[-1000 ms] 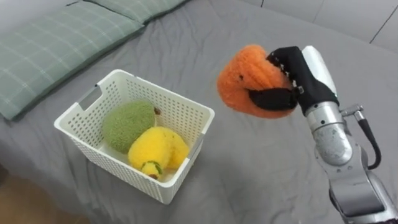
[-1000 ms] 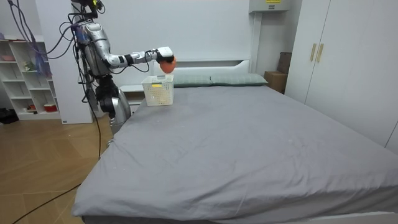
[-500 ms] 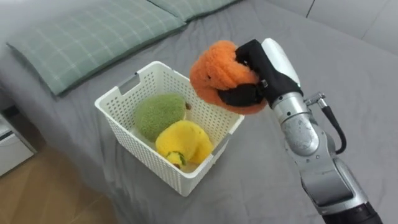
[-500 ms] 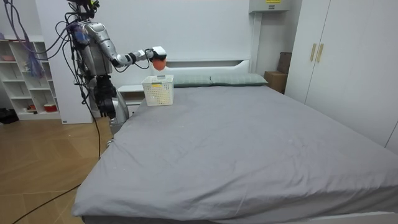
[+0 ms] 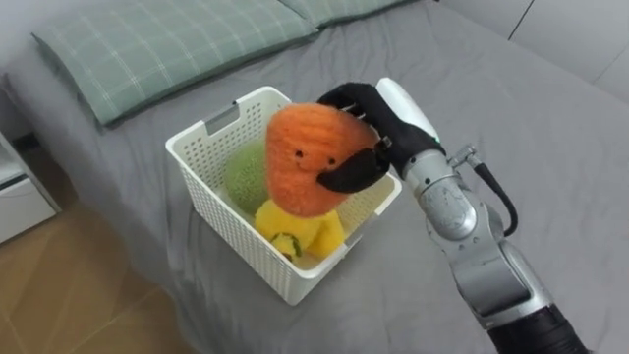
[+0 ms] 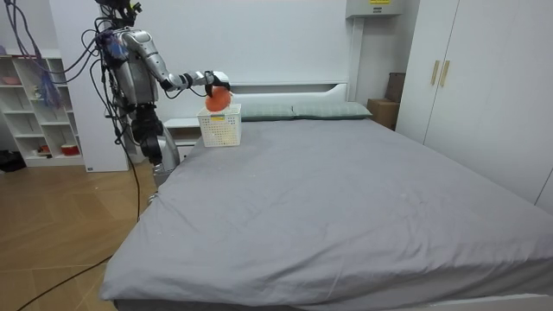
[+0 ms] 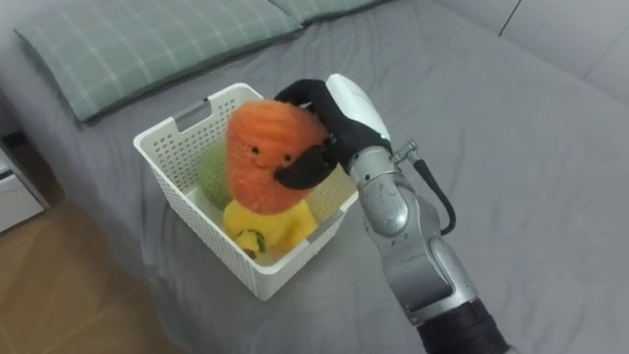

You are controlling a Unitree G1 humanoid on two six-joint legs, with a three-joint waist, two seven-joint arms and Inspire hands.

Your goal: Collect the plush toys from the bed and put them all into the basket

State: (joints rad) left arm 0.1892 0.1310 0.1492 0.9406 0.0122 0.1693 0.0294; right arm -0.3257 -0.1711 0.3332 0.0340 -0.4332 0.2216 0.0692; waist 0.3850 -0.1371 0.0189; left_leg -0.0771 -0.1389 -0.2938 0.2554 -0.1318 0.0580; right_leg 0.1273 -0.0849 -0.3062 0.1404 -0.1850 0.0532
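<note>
I'm at the drop-off step: my right robot hand (image 5: 388, 123) has the orange plush toy (image 5: 307, 157) just above the white basket (image 5: 216, 211) on the bed (image 5: 550, 147), over the green toy (image 5: 246, 175) and yellow toy (image 5: 295, 231) lying inside. Its fingers and thumb are loosening round the plush. Next, I reckon, I lower it slightly and spread the fingers wider so it drops in.
</note>
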